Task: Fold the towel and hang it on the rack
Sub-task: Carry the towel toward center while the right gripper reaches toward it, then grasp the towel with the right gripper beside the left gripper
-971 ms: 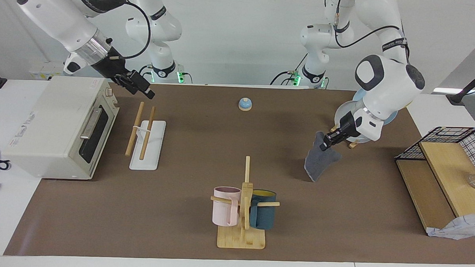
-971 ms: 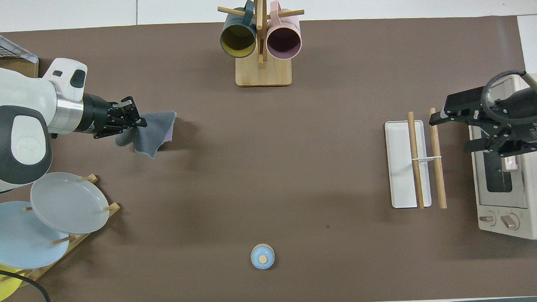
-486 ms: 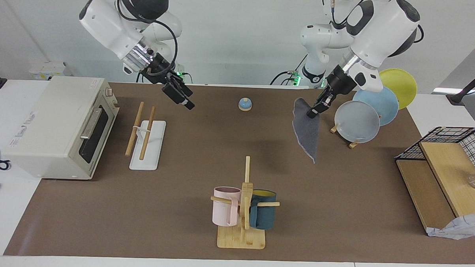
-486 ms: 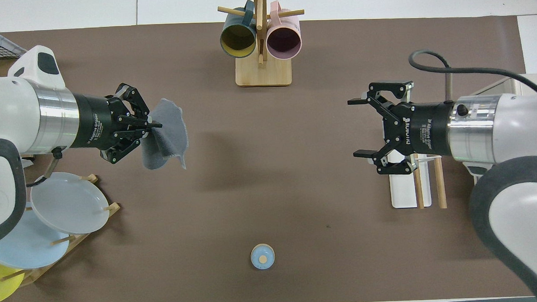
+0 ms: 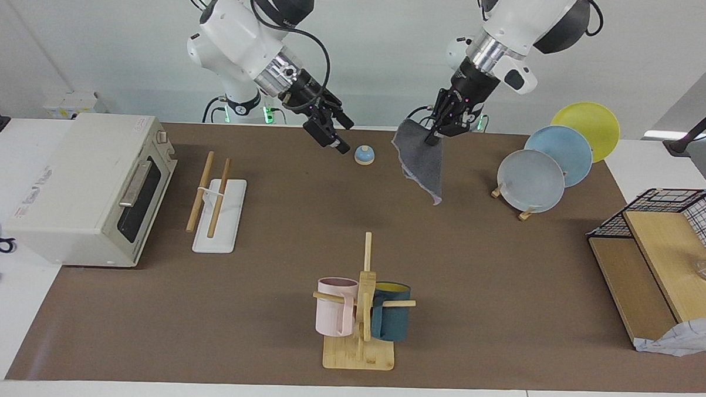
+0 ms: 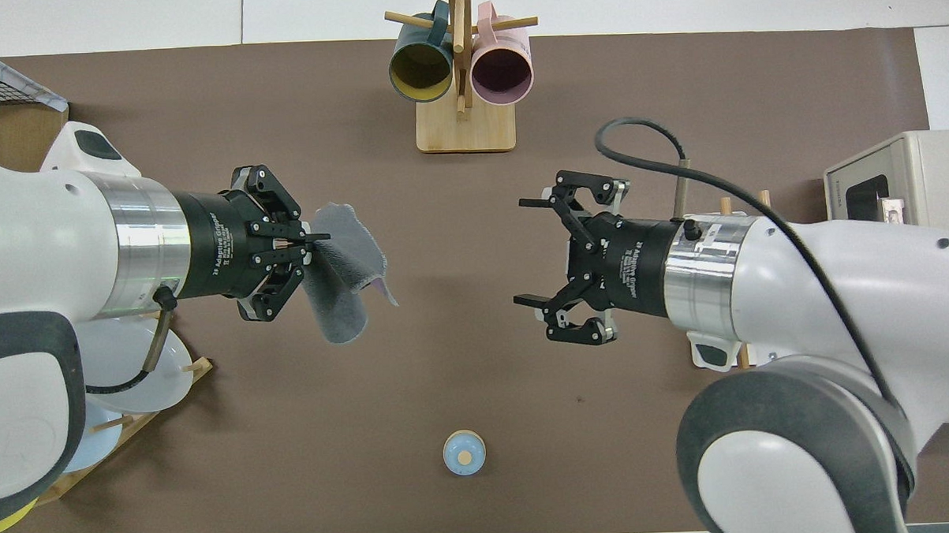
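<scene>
above the worktop's middle, the left gripper [image 5: 434,135] jaws pinch the towel [image 5: 422,160] hanging long-axis down; right gripper [image 6: 531,253], jaws apart, faces it from the rack [image 5: 216,208] end.

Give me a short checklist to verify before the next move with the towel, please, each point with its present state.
1. Left pincer shut on the towel: ok, it grips one edge.
2. Towel off the table: ok, it hangs free in the air in the facing view.
3. Right pincer ready to take a corner: ok, open, facing the towel, apart from it.
4. Towel folded: not ok, it hangs as a loose sheet.
5. Rack rods bare: ok, nothing hangs on them.
6. Bell clear of the hanging towel: cannot tell; it sits on the table near both pincers.
</scene>
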`<state>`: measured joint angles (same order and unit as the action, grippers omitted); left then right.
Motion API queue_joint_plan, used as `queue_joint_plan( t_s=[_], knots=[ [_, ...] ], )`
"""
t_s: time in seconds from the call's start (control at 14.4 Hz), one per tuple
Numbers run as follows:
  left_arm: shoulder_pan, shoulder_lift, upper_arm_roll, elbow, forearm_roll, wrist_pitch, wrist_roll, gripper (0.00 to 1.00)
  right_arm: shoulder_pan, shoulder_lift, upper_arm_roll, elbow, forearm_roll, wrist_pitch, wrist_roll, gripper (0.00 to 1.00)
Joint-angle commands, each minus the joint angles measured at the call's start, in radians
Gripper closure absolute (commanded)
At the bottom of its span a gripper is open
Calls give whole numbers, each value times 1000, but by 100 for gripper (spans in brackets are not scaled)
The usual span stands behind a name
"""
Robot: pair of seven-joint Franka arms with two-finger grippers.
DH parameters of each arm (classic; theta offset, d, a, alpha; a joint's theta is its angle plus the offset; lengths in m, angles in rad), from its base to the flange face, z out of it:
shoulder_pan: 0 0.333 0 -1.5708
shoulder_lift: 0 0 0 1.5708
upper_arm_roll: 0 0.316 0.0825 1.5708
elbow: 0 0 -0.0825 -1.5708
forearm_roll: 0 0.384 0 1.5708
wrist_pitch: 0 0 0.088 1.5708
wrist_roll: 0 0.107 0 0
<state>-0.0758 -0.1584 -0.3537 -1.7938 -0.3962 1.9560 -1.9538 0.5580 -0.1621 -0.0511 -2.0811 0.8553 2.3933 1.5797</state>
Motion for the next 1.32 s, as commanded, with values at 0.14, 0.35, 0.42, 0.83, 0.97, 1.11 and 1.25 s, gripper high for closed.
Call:
queue_joint_plan(
  t_s=[0.14, 0.35, 0.42, 0.83, 0.97, 1.11, 1.25],
  knots=[
    [-31, -43, -5, -71, 5, 95, -250, 100, 112, 62, -4, -17, 31, 133, 40, 0],
    [-41, -61, -5, -105, 5, 130, -300, 100, 140, 91, -4, -8, 33, 165, 36, 0],
    [-41, -63, -5, -110, 5, 133, -300, 100, 140, 99, -4, -2, 33, 167, 34, 0],
    [-41, -67, -5, -118, 5, 130, -316, 100, 135, 190, -4, 108, 31, 170, 8, 0],
    [-41, -72, -5, -127, 5, 132, -327, 100, 129, 203, -4, 131, 31, 172, -7, 0],
    [-41, -72, -5, -127, 5, 132, -335, 100, 128, 228, -4, 165, 30, 172, -21, 1],
    [-41, -72, -5, -127, 5, 132, -346, 100, 129, 245, -4, 188, 22, 170, -47, 32]
  ],
)
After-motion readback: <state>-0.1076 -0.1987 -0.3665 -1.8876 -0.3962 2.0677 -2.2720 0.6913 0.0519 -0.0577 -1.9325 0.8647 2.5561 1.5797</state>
